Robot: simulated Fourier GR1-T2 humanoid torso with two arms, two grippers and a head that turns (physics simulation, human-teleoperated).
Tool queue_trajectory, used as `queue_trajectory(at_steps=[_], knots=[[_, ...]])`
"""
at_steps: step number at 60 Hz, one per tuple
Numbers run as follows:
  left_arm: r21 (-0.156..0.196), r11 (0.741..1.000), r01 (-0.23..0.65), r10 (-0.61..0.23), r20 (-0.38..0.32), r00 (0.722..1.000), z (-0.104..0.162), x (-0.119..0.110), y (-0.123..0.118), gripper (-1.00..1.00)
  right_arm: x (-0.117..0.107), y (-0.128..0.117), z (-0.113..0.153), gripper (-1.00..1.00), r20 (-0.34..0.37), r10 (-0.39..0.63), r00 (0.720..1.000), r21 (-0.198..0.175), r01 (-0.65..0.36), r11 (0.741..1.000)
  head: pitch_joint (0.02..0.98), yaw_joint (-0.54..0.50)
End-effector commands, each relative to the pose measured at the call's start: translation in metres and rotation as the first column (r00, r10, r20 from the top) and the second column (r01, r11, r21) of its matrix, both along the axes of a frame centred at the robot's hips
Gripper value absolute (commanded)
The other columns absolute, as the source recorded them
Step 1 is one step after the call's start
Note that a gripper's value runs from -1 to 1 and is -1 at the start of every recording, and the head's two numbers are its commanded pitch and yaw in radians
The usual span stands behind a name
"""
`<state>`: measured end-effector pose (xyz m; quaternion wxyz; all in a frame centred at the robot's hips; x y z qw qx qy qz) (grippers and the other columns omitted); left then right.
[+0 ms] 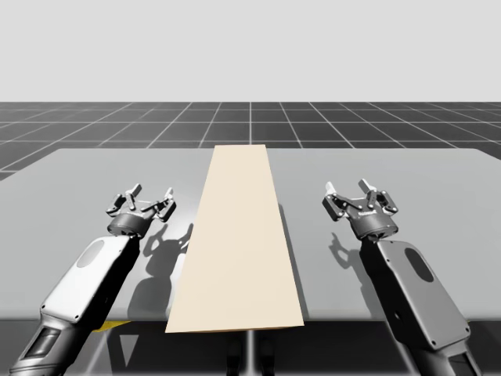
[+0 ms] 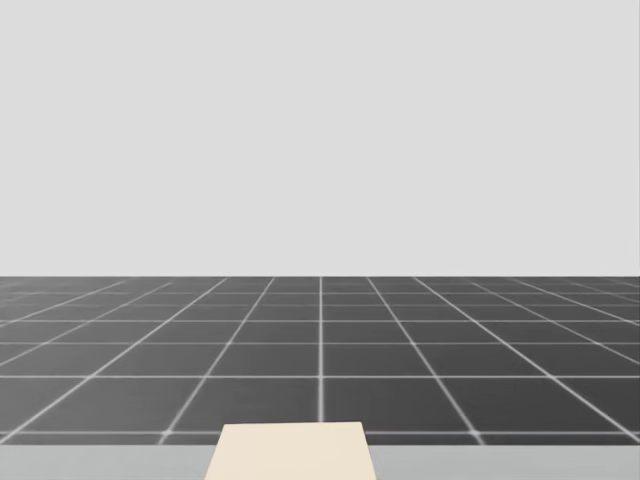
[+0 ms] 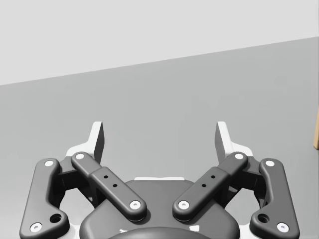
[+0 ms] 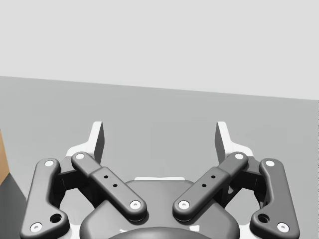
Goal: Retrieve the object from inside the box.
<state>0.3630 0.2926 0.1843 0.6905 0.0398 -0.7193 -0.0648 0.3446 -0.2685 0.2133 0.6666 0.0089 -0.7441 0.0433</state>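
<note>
- My left gripper point(image 1: 151, 194) sits left of the box, over the grey table point(image 1: 70, 180), with its fingers spread.
- The long beige box point(image 1: 239, 243) lies mid-table between the grippers. Its long axis runs from the near edge straight away from me, and its contents are hidden.
- My right gripper point(image 1: 350, 190) is also spread, right of the box.

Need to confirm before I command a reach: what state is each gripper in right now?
Left gripper: open, holding nothing.
Right gripper: open, holding nothing.
</note>
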Motion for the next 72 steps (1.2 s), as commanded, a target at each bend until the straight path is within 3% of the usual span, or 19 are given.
queue_trajectory(at_steps=[1, 5, 12, 13, 15, 17, 18, 21, 24, 26, 28, 29, 31, 32, 34, 37, 54, 60, 72], knots=[[0.002, 1.000, 0.003, -0.003, 0.002, 1.000, -0.001, 0.000, 0.000, -1.00, -0.002, 0.003, 0.000, -1.00, -0.003, -0.012, 1.000, -0.005, 0.012, 1.000, 0.063, 0.00], [0.004, 1.000, 0.004, -0.004, 0.000, 1.000, -0.001, 0.000, 0.000, -1.00, -0.002, 0.003, 0.000, -1.00, 0.005, 0.009, 1.000, -0.004, -0.009, 1.000, 0.064, 0.00], [0.027, 0.998, 0.055, -0.054, -0.047, 0.997, -0.005, 0.001, 0.001, -1.00, 0.000, -0.003, -0.005, -1.00, -0.005, 0.052, 0.999, -0.056, -0.052, 0.997, 0.066, 0.00], [0.038, 0.996, 0.079, -0.077, -0.057, 0.995, -0.007, 0.001, 0.001, -1.00, 0.000, -0.005, -0.009, -1.00, -0.025, 0.071, 0.997, -0.074, -0.073, 0.995, 0.066, 0.00], [0.035, 0.993, 0.116, -0.113, -0.075, 0.991, -0.010, 0.001, -0.001, -1.00, 0.001, -0.007, -0.012, -1.00, -0.062, 0.087, 0.994, -0.068, -0.092, 0.993, 0.067, 0.00], [0.036, 0.986, 0.163, -0.158, -0.111, 0.981, -0.013, 0.001, -0.002, -1.00, 0.002, -0.009, -0.016, -1.00, -0.081, 0.097, 0.992, -0.086, -0.104, 0.991, 0.068, 0.00], [0.054, 0.984, 0.168, -0.160, -0.118, 0.980, -0.015, 0.001, -0.004, -1.00, 0.002, -0.009, -0.019, -1.00, -0.099, 0.102, 0.990, -0.094, -0.111, 0.989, 0.069, 0.00], [0.066, 0.974, 0.217, -0.203, -0.175, 0.963, -0.022, 0.001, -0.008, -1.00, 0.003, -0.009, -0.024, -1.00, -0.141, 0.134, 0.981, -0.083, -0.146, 0.986, 0.069, 0.00], [0.081, 0.959, 0.273, -0.249, -0.221, 0.943, -0.028, -0.001, -0.014, -1.00, 0.001, -0.007, -0.028, -1.00, -0.154, 0.179, 0.972, -0.095, -0.195, 0.976, 0.070, -0.01], [0.074, 0.931, 0.358, -0.331, -0.248, 0.911, -0.030, -0.006, -0.021, -1.00, -0.001, -0.004, -0.030, -1.00, -0.167, 0.226, 0.960, -0.086, -0.242, 0.966, 0.070, -0.01], [0.078, 0.915, 0.396, -0.366, -0.251, 0.896, -0.031, -0.009, -0.025, -1.00, -0.002, -0.001, -0.030, -1.00, -0.164, 0.255, 0.953, -0.095, -0.273, 0.957, 0.070, -0.01], [0.084, 0.895, 0.437, -0.404, -0.258, 0.878, -0.032, -0.013, -0.030, -1.00, -0.004, 0.001, -0.031, -1.00, -0.167, 0.287, 0.943, -0.093, -0.305, 0.948, 0.069, -0.01], [0.097, 0.882, 0.460, -0.424, -0.258, 0.868, -0.033, -0.016, -0.033, -1.00, -0.006, 0.003, -0.031, -1.00, -0.170, 0.307, 0.936, -0.096, -0.326, 0.941, 0.069, -0.01], [0.119, 0.866, 0.486, -0.446, -0.257, 0.858, -0.033, -0.020, -0.038, -1.00, -0.008, 0.006, -0.032, -1.00, -0.171, 0.334, 0.927, -0.104, -0.354, 0.930, 0.069, -0.01], [0.124, 0.844, 0.521, -0.479, -0.260, 0.838, -0.034, -0.024, -0.043, -1.00, -0.010, 0.009, -0.033, -1.00, -0.172, 0.360, 0.917, -0.110, -0.381, 0.918, 0.070, -0.01], [0.144, 0.820, 0.554, -0.509, -0.259, 0.821, -0.035, -0.030, -0.050, -1.00, -0.013, 0.015, -0.034, -1.00, -0.172, 0.397, 0.901, -0.123, -0.420, 0.899, 0.070, -0.02], [0.142, 0.659, 0.739, -0.696, -0.257, 0.670, -0.035, -0.059, -0.087, -1.00, -0.027, 0.031, -0.038, -1.00, -0.145, 0.542, 0.828, -0.206, -0.561, 0.802, 0.070, -0.03], [0.131, 0.619, 0.774, -0.732, -0.261, 0.629, -0.036, -0.064, -0.094, -1.00, -0.028, 0.034, -0.039, -1.00, -0.135, 0.565, 0.814, -0.211, -0.581, 0.786, 0.071, -0.03], [0.073, 0.601, 0.796, -0.759, -0.260, 0.597, -0.032, -0.056, -0.091, -1.00, -0.029, 0.036, -0.040, -1.00, -0.130, 0.596, 0.792, -0.213, -0.610, 0.763, 0.070, -0.01]])
